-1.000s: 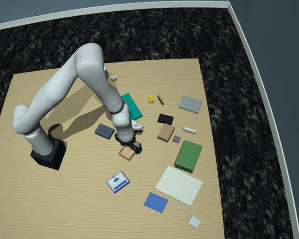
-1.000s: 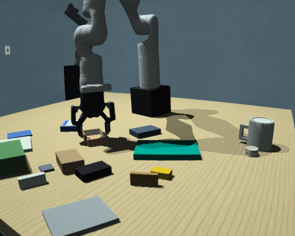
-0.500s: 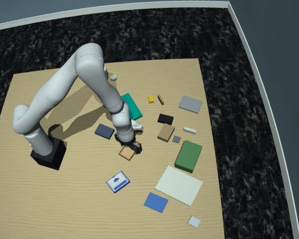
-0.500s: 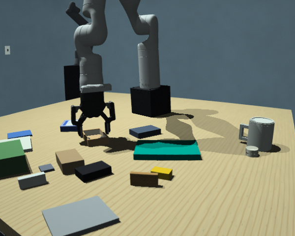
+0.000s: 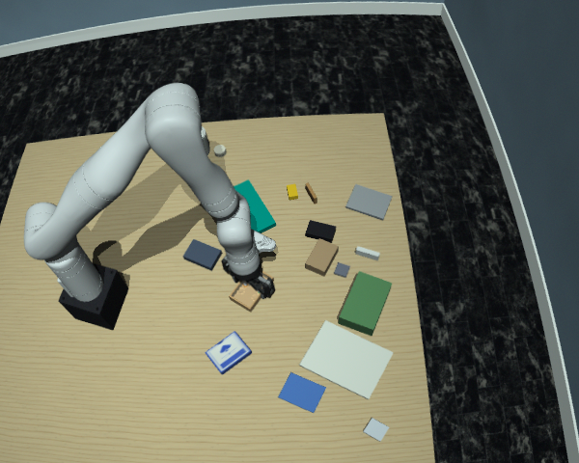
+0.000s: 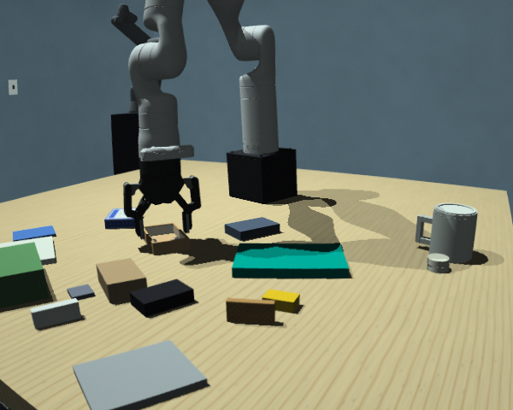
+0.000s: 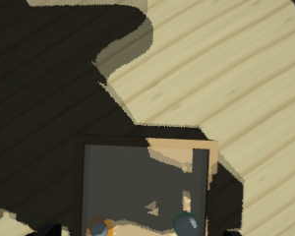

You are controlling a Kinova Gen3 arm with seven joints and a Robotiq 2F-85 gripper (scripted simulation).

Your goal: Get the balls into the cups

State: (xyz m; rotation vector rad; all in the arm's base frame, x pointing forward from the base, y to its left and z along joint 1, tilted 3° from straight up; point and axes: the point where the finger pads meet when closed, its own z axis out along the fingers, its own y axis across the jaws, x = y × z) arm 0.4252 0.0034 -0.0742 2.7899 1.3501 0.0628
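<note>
Wooden and shallow, the puzzle (image 6: 166,238) sits flat on the table (image 6: 380,335) directly under the pincer (image 6: 162,229), whose jaws are spread wide on either side of its walls and grip nothing. In the exterior view the fingertips hang at about rim height, one just outside each side of the box; whether they touch the wood I cannot tell.

From the wrist view, the dark cover fills the lower middle of the frame, with an inner wooden wall showing along one side. At the bottom edge sit two rings: the orange cup (image 7: 99,228) and the green cup (image 7: 186,223). Each ring has a grey ball inside it (the frame cuts both off low, so their sizes are hard to compare). My reading is that both balls are seated, and the one in the green ring looks the larger, which would match the task, though I would not swear to it from this crop.

If so, the sorting is done and the box is already lying level, with no tilt visible in either outside view. What seems left is only for the pincer to lift straight up and clear of the walls without nudging them, since a knock could roll a ball out of its cup.
</note>
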